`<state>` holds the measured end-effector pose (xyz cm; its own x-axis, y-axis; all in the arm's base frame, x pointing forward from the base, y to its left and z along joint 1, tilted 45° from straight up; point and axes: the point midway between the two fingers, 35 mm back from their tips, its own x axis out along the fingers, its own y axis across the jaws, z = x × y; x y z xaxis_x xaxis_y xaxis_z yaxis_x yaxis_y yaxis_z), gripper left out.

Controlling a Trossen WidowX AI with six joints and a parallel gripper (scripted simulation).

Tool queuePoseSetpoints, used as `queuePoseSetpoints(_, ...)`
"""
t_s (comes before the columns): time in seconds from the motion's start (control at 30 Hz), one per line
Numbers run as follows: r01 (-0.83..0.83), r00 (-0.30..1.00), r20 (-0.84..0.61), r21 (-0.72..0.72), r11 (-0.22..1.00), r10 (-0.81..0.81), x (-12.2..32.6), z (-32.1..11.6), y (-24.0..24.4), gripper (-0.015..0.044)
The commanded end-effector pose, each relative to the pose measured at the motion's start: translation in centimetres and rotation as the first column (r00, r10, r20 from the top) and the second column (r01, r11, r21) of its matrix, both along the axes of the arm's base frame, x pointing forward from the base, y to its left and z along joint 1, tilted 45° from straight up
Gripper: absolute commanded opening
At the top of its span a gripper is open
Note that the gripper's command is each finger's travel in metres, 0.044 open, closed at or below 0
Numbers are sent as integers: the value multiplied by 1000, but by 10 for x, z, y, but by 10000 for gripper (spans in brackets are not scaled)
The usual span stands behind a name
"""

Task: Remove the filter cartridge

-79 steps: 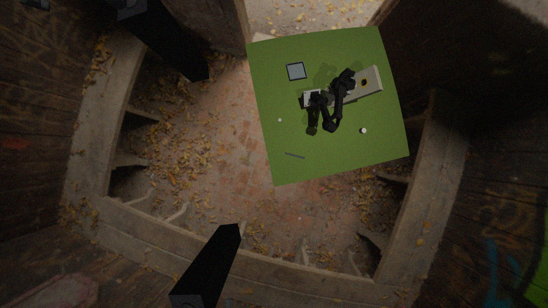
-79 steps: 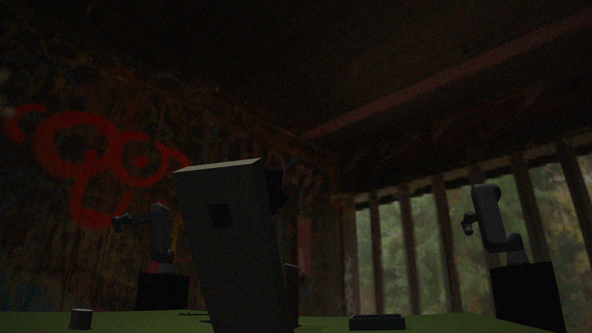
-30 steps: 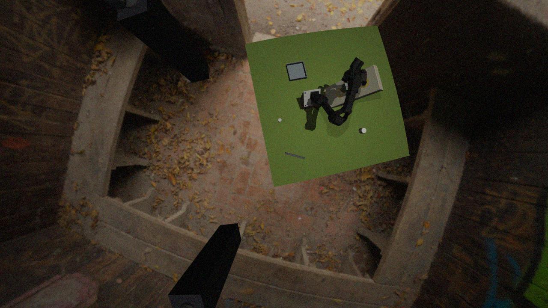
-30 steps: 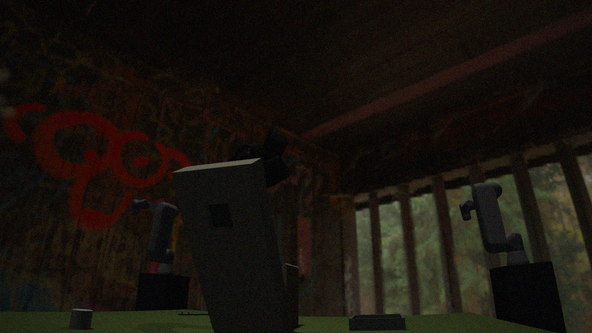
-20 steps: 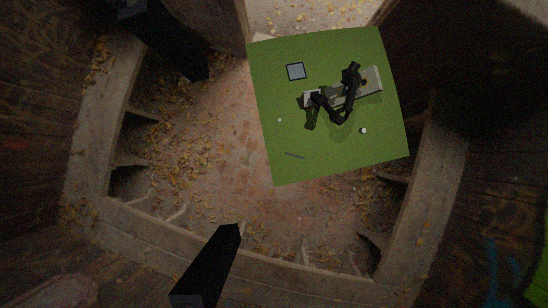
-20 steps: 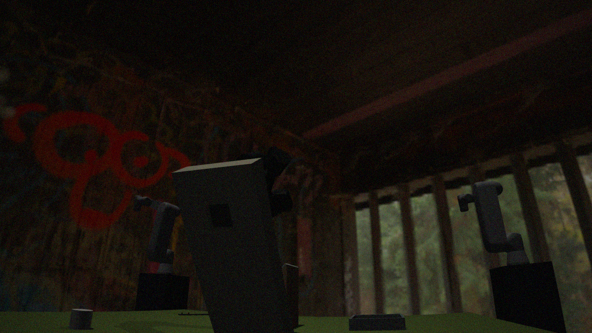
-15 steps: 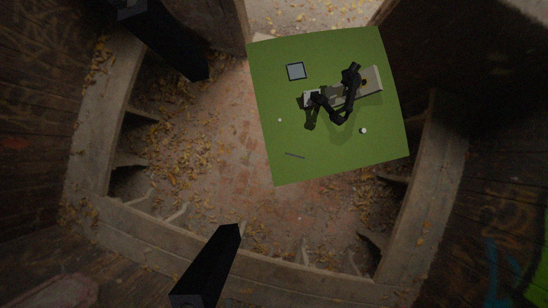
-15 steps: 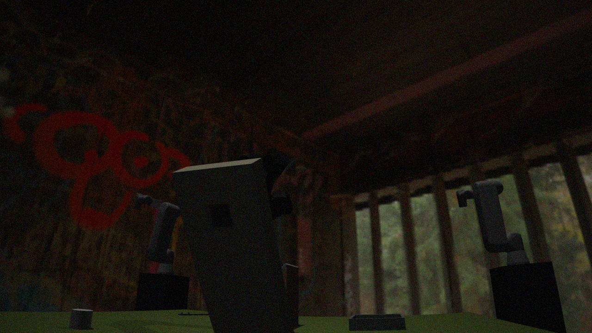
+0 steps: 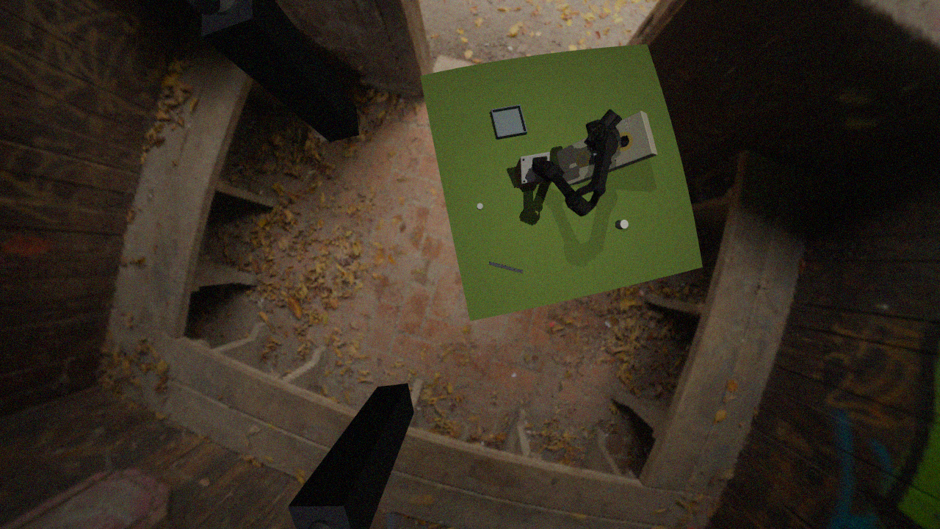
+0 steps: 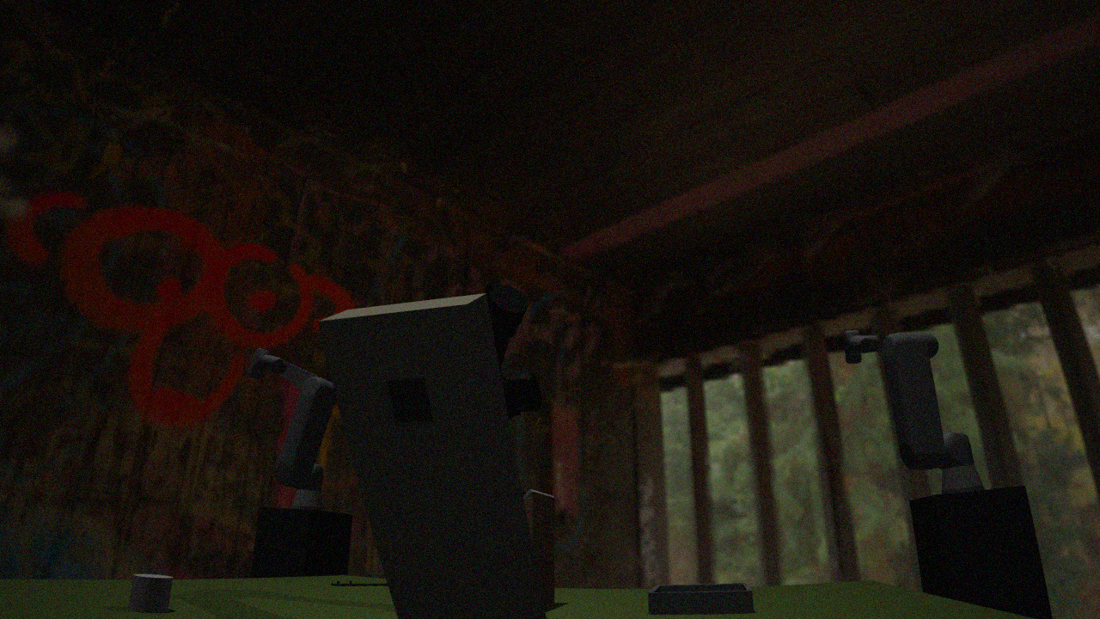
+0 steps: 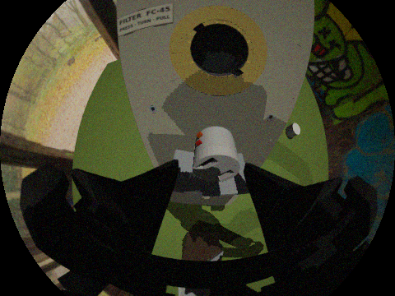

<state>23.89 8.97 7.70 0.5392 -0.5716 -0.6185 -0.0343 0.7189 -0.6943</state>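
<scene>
The grey service panel [image 9: 639, 134] [image 10: 430, 485] [image 11: 144, 62] stands tilted. Its round opening [image 11: 219, 49], ringed in yellow, is dark and empty. The filter cartridge [image 11: 217, 141], a white cylinder with red marks, lies on its side low at the panel's foot, its slotted end toward the bottom of the wrist view. My gripper [image 11: 212, 166] is open; its dark fingertips are on either side of the cartridge in that view, apparently above it and not gripping. What the cartridge rests on is partly hidden. The shallow tray [image 9: 509, 122] [image 10: 699, 600] stands apart from the panel, with no cartridge inside.
A short white-topped cylinder [image 9: 623, 224] [image 10: 149, 592] [image 11: 294, 131] stands on the green table top [image 9: 558, 289]. A small white piece [image 9: 479, 206] and a thin dark bar [image 9: 505, 267] lie there too. Two other arms [image 10: 303, 431] [image 10: 915, 400] stand on black pedestals in the background.
</scene>
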Motion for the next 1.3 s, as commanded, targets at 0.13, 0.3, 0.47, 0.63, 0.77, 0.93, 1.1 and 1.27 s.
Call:
queuePoseSetpoints(0.13,0,1000,3,-9,1000,0,6,-7,-10,305)
queuePoseSetpoints(0.3,1,1000,4,-11,1000,-1,9,-10,-14,305)
queuePoseSetpoints(0.47,1,1000,2,-3,1000,-1,8,-9,-10,271)
queuePoseSetpoints(0.63,1,1000,2,-3,1000,-1,8,-9,-10,238)
queuePoseSetpoints(0.77,1,1000,2,-3,1000,-1,8,-9,-10,211)
queuePoseSetpoints(0.93,1,1000,2,-3,1000,-1,8,-9,-10,159)
queuePoseSetpoints(1.1,1,1000,3,-4,1000,-1,11,-5,-7,27)
queuePoseSetpoints(1.27,0,1000,3,-8,1000,0,20,5,3,0)
